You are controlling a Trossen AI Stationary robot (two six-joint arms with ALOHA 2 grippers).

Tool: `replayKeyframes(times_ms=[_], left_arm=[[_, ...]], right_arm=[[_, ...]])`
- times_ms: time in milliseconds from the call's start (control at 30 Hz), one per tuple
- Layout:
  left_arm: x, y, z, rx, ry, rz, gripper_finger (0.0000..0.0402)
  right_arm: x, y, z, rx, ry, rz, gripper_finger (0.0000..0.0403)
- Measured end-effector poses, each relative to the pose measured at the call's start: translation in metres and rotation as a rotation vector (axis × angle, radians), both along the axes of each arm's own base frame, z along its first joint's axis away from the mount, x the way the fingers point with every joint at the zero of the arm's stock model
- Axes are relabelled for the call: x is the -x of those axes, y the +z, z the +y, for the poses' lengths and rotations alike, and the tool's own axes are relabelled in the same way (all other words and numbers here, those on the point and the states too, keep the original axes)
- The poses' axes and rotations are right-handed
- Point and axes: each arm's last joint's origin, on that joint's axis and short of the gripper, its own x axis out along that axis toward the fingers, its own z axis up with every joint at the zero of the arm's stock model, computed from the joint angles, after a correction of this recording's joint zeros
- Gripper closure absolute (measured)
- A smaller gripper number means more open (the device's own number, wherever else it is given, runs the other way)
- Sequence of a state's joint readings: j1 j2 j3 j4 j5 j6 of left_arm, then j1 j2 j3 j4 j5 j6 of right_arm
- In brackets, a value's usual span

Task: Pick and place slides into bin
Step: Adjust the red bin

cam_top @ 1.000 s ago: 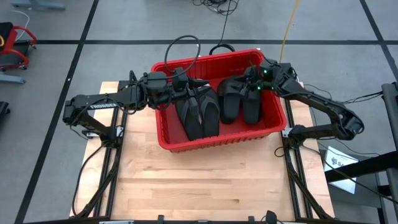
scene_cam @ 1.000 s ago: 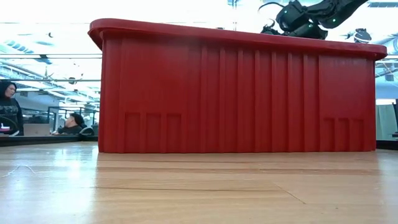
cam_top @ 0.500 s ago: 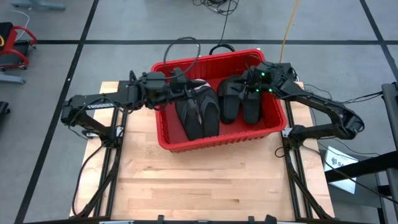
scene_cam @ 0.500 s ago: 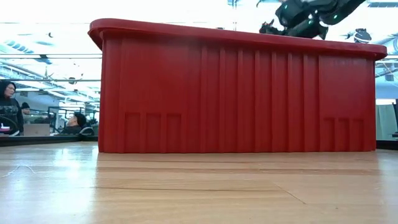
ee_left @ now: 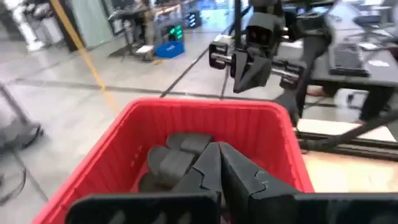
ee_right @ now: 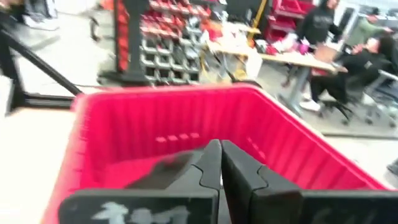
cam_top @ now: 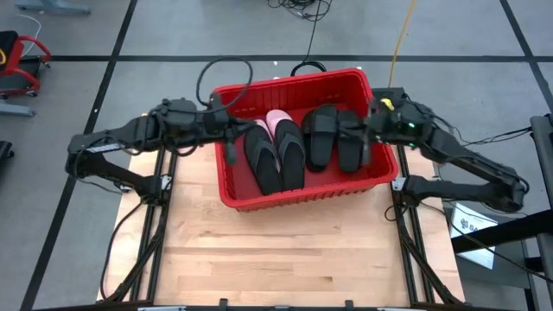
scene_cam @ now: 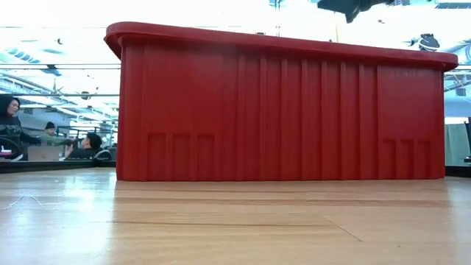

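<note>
Both end effectors, left (cam_top: 226, 136) and right (cam_top: 370, 131), pressed together empty; bin (cam_top: 226, 192) holds four black slides (cam_top: 321, 138), two with pink (cam_top: 278, 119) ends.

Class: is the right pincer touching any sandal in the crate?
Apart. The high view shows the right pincer shut inside the crate's rim, above the rightmost sandal.

From the low view the bin (scene_cam: 280, 110) wall hides all the slides, and only a cut-off dark bit of an arm shows at the top edge. Both wrist views are blurred. From above, two of the black slides (cam_top: 275, 157) show pink at their ends.
</note>
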State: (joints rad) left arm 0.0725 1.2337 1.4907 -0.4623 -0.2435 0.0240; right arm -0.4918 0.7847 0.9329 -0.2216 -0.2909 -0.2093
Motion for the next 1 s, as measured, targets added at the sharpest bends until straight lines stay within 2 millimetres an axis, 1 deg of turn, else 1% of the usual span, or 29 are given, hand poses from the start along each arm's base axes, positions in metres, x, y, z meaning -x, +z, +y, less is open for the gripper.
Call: replayKeyframes(times_ms=[100,200,267,367,567,667,833,1000], left_arm=[[0.01,0.001,-0.005,-0.035,-0.05,0.034,0.0397],[0.016,0.001,-0.009,-0.037,-0.065,0.044,0.04],[0.022,-0.005,-0.01,-0.035,-0.07,0.066,0.0398],[0.031,-0.012,-0.012,-0.027,-0.076,0.05,0.0399],[0.055,-0.035,-0.016,0.008,-0.093,-0.029,0.0397],[0.067,-0.047,-0.019,0.008,-0.133,-0.085,0.04],[0.085,-0.069,-0.021,0.01,-0.162,-0.149,0.0397],[0.103,-0.087,-0.021,0.01,-0.167,-0.2,0.0399]], right_arm=[[0.015,0.006,0.017,-0.004,0.057,-0.029,0.0402],[0.03,0.007,0.03,-0.003,0.144,-0.023,0.0402],[0.039,0.006,0.037,-0.016,0.17,-0.012,0.0402],[0.051,0.004,0.046,-0.032,0.244,-0.002,0.0402],[0.074,0.008,0.061,-0.034,0.467,-0.067,0.0403],[0.08,-0.001,0.065,-0.07,0.54,-0.092,0.0403],[0.085,-0.027,0.068,-0.118,0.593,-0.139,0.0403],[0.096,-0.045,0.073,-0.147,0.6,-0.17,0.0403]])
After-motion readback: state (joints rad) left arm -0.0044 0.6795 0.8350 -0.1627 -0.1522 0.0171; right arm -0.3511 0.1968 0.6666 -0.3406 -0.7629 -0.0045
